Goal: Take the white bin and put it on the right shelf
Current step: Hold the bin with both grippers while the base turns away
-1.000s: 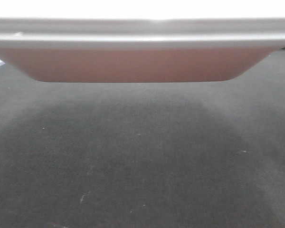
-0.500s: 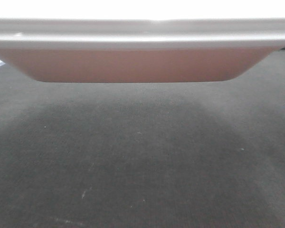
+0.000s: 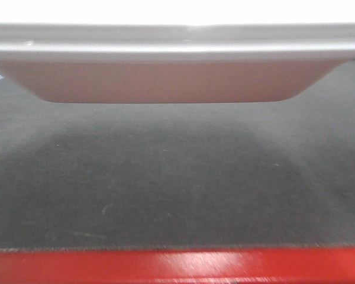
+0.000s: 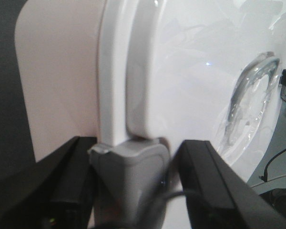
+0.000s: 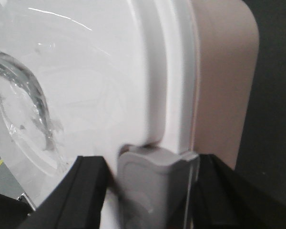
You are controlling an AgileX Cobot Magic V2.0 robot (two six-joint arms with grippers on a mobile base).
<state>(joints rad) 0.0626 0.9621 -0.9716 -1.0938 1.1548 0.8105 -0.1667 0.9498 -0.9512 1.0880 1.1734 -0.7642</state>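
Pinkish-white plastic: the white bin (image 3: 165, 80) hangs aloft between both arms.
Its glossy lid (image 4: 190, 71) fills both wrist views. The left gripper (image 4: 128, 183) is closed narrowly on a grey latch (image 4: 128, 164) at the rim, and the right gripper (image 5: 150, 188) on the opposite latch (image 5: 152, 174). Below lie a dark grey surface (image 3: 177, 177) and a red edge (image 3: 177, 266). Grabbing and lifting look done. Carrying to the right shelf, unseen here, and setting the bin down remain.

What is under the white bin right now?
The white bin appears to hang clear of dark grey matting that carries its shadow, with a red edge nearest the camera. Anything behind the bin is covered.
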